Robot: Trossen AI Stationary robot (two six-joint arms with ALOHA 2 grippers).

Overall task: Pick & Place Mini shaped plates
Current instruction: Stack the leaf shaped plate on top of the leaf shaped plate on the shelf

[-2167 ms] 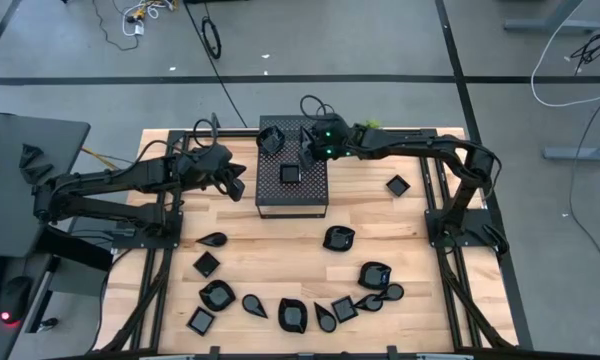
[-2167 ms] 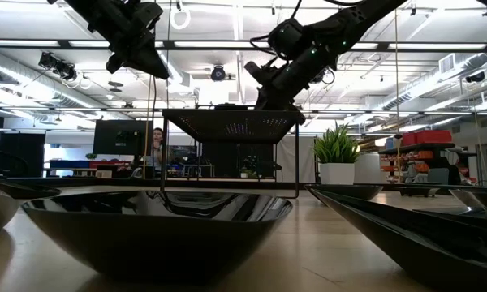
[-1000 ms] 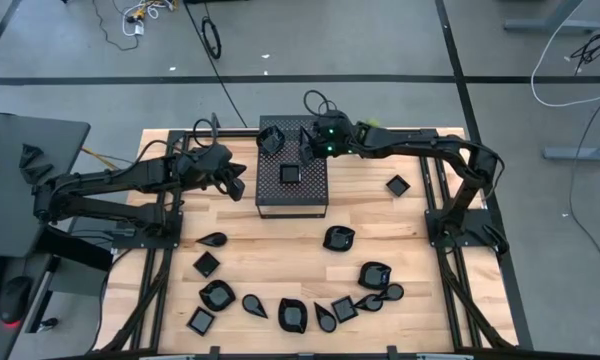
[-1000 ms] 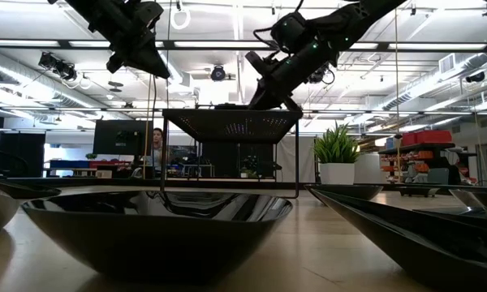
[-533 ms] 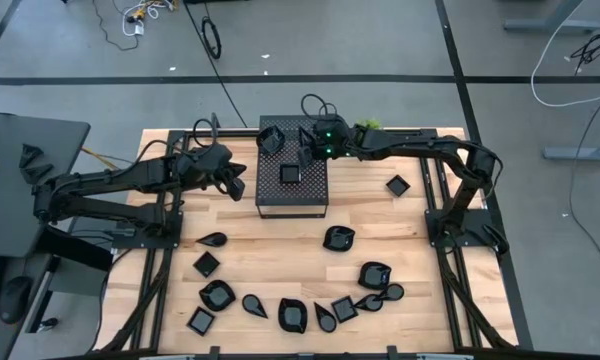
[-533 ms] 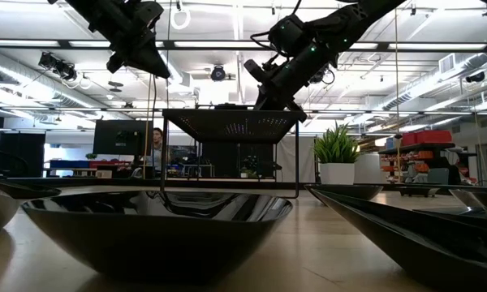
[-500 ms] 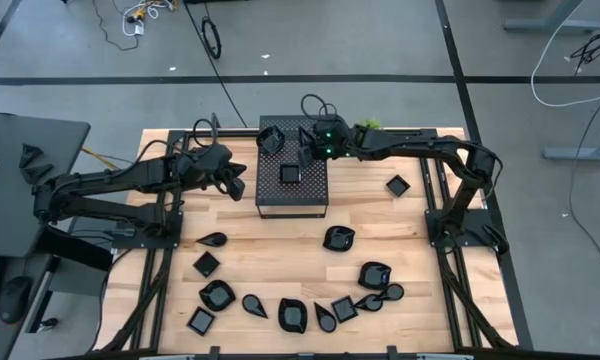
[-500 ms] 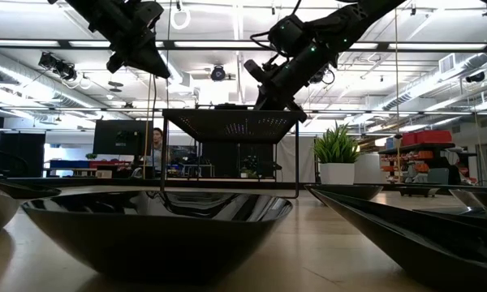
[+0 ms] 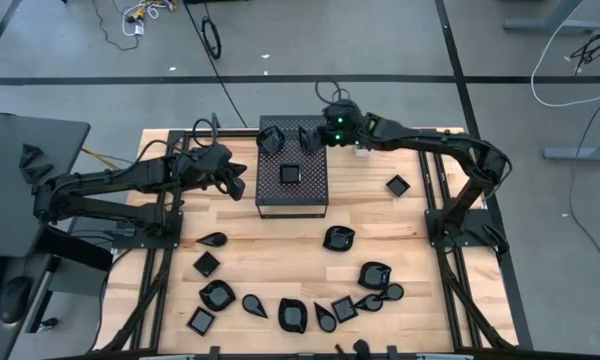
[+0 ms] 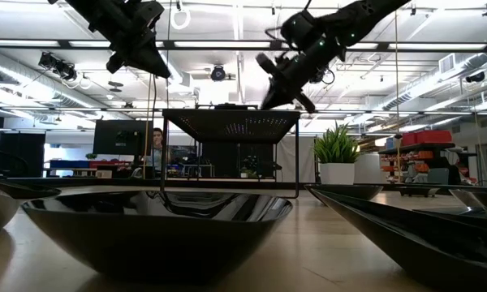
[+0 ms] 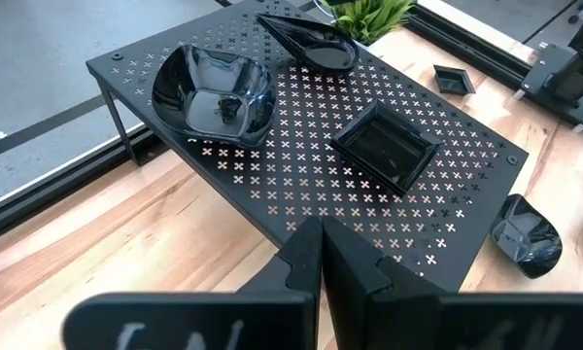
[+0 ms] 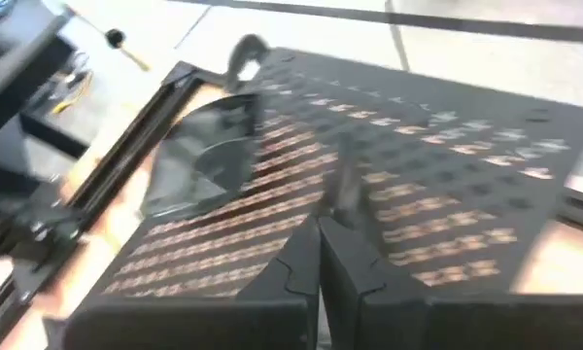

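Even bright overhead light; ceiling strips (image 10: 57, 45) glare in low view. Glossy plates (image 11: 216, 89) reflect highlights. Near dish (image 10: 158, 227) out of focus. Right wrist view heavily motion-blurred. Soft shadows on tabletop (image 9: 280, 240).

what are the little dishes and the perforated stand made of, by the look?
Square plate: glossy black, likely glazed ceramic or hard plastic; the rounded plate beside it mirrors its surroundings. Perforated stand: matte black sheet with cross-shaped cutouts on thin legs, probably painted metal. Table: pale wood, visible grain.
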